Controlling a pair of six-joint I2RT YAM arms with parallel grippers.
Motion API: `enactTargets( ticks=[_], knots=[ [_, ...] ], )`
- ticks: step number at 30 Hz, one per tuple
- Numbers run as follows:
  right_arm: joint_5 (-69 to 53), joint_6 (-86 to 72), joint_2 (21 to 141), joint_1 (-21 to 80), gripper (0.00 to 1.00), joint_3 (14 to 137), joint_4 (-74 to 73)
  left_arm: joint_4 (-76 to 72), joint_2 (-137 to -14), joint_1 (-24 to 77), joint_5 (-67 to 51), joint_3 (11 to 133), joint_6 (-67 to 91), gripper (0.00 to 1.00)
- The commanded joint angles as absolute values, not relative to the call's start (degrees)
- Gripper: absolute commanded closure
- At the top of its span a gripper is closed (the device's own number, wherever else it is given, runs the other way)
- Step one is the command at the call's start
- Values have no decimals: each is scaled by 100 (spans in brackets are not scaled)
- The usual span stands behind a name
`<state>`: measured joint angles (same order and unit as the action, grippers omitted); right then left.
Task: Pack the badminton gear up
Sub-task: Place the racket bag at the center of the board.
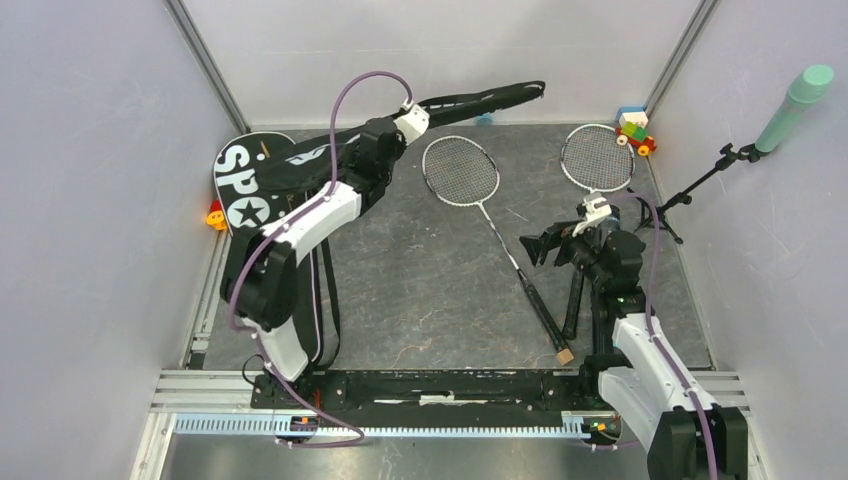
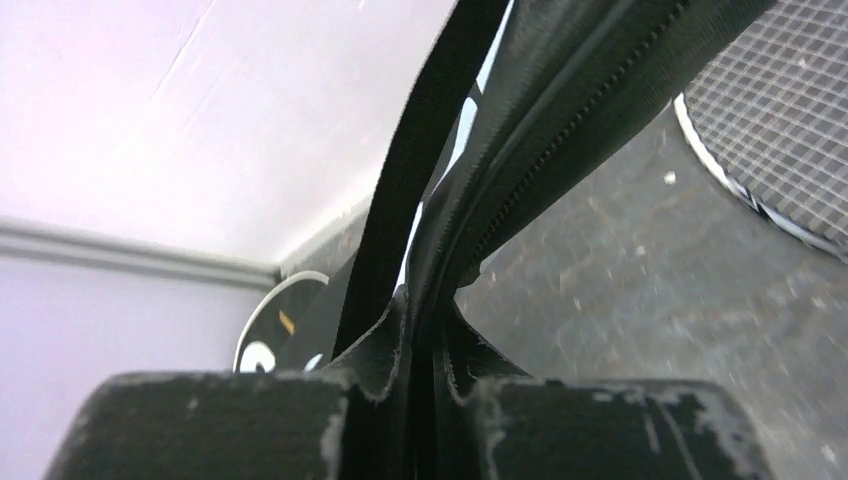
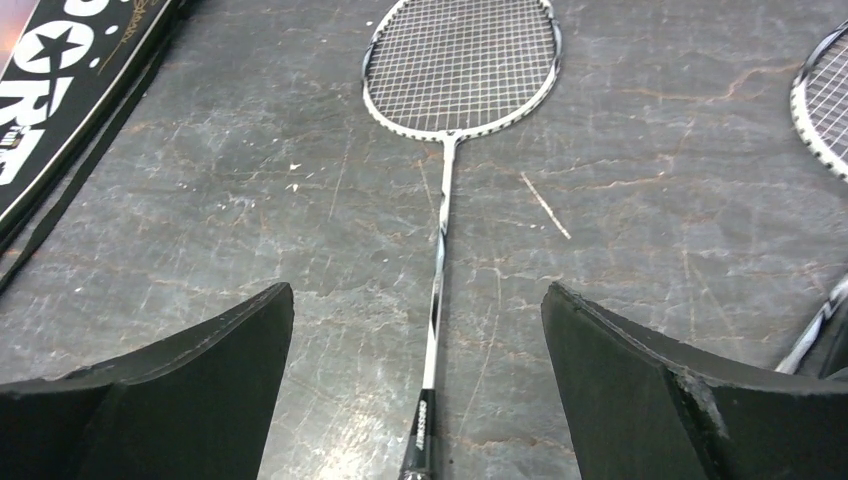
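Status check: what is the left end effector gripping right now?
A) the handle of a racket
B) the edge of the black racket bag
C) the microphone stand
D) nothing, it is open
B: in the left wrist view the left end effector is pinched shut on the zippered edge of the black racket bag, and the top view shows that bag's narrow end lifted off the table.

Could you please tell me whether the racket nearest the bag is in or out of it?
Out: the racket lies bare on the table, wholly outside the bag.
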<state>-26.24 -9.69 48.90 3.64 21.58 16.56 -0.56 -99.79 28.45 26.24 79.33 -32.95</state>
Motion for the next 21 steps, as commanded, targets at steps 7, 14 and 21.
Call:
enactTargets(
  ticks=[7, 14, 21],
  knots=[
    [-2793, -1275, 4526, 369, 2, 1800, 1946, -4729, -12320, 2184, 1438, 8301, -5528, 41],
    [-3093, -2026, 4530, 373, 2, 1537, 2758, -2507, -11266, 2388, 1757, 8441, -4403, 0],
    [-3986, -4124, 5470, 358, 2, 531, 6497, 2112, -9676, 2400, 2465, 9267, 173, 0]
  ],
)
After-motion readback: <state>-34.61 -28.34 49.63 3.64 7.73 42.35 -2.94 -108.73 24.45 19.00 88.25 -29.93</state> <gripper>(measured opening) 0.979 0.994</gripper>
